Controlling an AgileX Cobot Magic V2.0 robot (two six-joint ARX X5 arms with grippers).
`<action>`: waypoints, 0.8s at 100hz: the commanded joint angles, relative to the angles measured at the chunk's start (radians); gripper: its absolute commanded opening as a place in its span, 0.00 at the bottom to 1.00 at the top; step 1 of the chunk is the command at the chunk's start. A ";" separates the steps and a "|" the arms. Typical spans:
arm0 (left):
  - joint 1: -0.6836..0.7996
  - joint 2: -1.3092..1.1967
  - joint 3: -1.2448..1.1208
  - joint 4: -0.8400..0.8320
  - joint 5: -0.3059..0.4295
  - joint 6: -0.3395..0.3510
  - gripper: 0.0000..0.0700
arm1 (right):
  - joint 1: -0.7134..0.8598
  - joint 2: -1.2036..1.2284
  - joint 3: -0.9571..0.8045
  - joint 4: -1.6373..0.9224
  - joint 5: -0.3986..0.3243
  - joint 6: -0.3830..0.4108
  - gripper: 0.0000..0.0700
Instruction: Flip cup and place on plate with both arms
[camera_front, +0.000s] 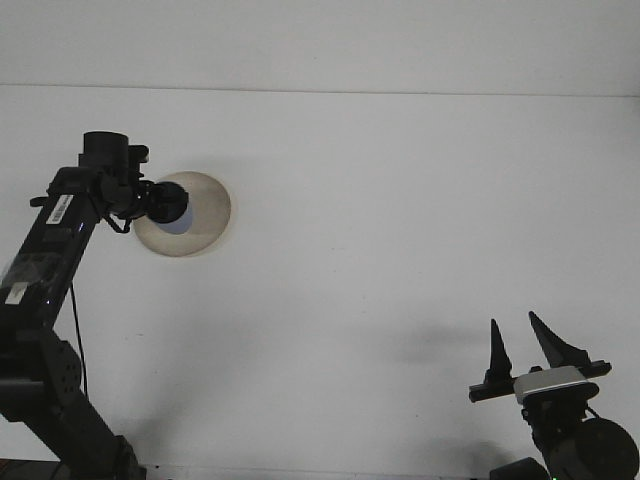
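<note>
My left pincer (158, 203) clamped on light blue cup (171, 206), held over left part of plate (205, 225) on tabletop (400, 200). Right pincer (527, 350) idle, fingers apart. Best: centre cup, confirm it's upright, lower until seated, then let go.

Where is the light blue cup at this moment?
In the front view, the light blue cup is at far left, at the left gripper, over the left part of the beige plate.

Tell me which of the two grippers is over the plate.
The left gripper. It holds the light blue cup over the beige plate at the far left of the table. The right gripper stands open at the near right corner, holding nothing.
</note>
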 joint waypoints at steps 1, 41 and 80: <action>0.007 0.037 0.016 0.024 0.021 0.016 0.02 | 0.002 0.004 0.005 0.009 0.000 0.018 0.52; 0.029 0.113 0.016 0.136 0.059 0.015 0.02 | 0.002 0.004 0.005 0.009 0.000 0.018 0.52; 0.030 0.133 0.016 0.137 0.059 0.016 0.33 | 0.002 0.004 0.005 0.008 0.000 0.018 0.52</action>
